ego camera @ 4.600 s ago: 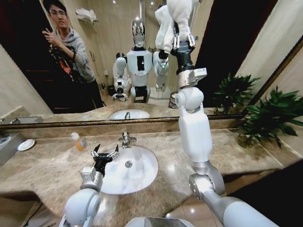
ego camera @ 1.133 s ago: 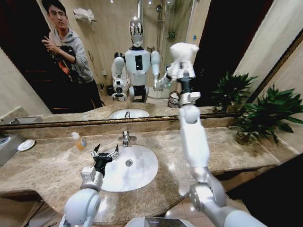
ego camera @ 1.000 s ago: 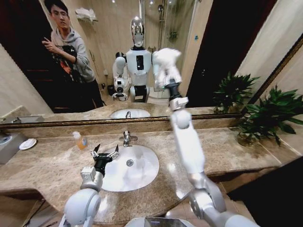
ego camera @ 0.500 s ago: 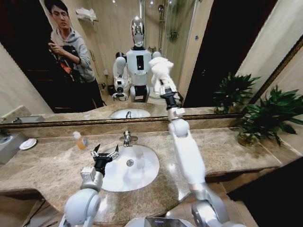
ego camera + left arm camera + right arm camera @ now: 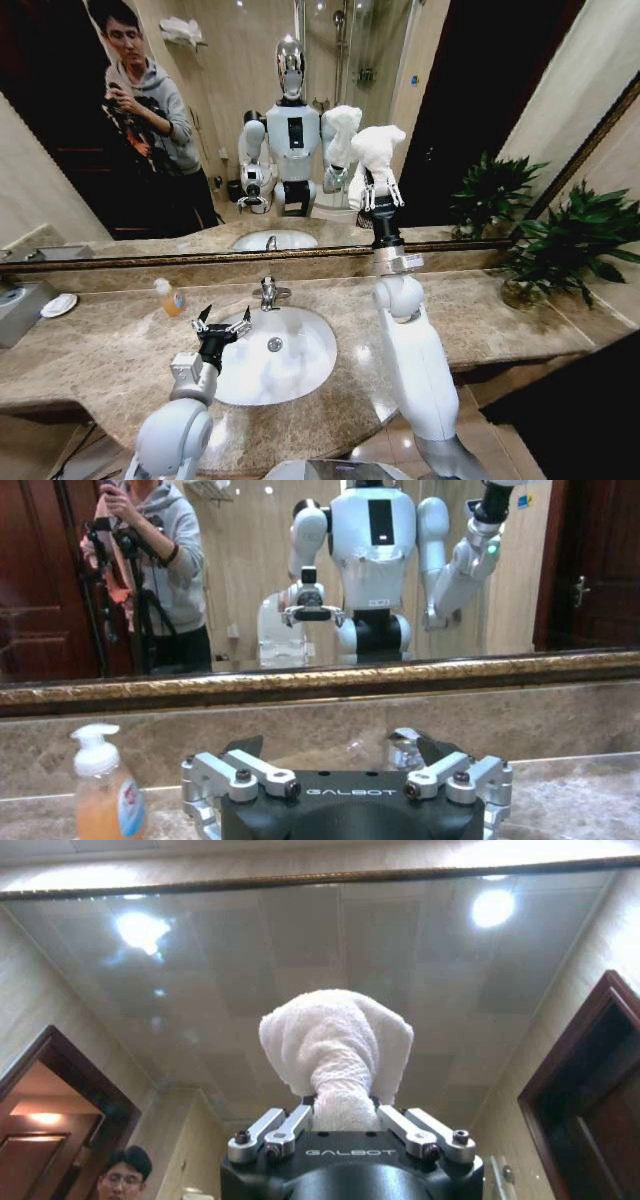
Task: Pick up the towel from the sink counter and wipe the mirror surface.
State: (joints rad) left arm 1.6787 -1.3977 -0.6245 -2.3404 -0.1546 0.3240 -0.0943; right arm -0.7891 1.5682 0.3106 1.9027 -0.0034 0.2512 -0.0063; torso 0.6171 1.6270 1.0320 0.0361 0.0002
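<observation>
Towel (image 5: pixel 376 152), bunched into a thick white wad, sits high in front of the mirror (image 5: pixel 470 110), clamped at its lower end by the right gripper (image 5: pixel 378 196), whose fingers are closed tight around the twisted neck of the cloth. In the right wrist view the towel (image 5: pixel 336 1057) rises straight out from between those fingers, with the mirror's dark frame edge running across beyond it. Whether the cloth touches the glass cannot be told, though its reflection sits just beside it. The right arm stands nearly upright from the bench (image 5: pixel 500 320), its wrist crossing the mirror's lower frame.

To the right of the towel the glass is open as far as the reflected plant, and a potted plant (image 5: pixel 570 245) stands on the bench near the mirror's right edge.

The left gripper (image 5: pixel 221 325) hangs low over the near left rim of the white basin (image 5: pixel 290 360), fingers spread apart and holding nothing. The tap (image 5: pixel 266 293) stands behind the basin, an orange soap bottle (image 5: pixel 167 298) to its left, and a small white dish (image 5: pixel 54 305) lies far left near the bench's end. The bench's curved front edge runs below the basin.
</observation>
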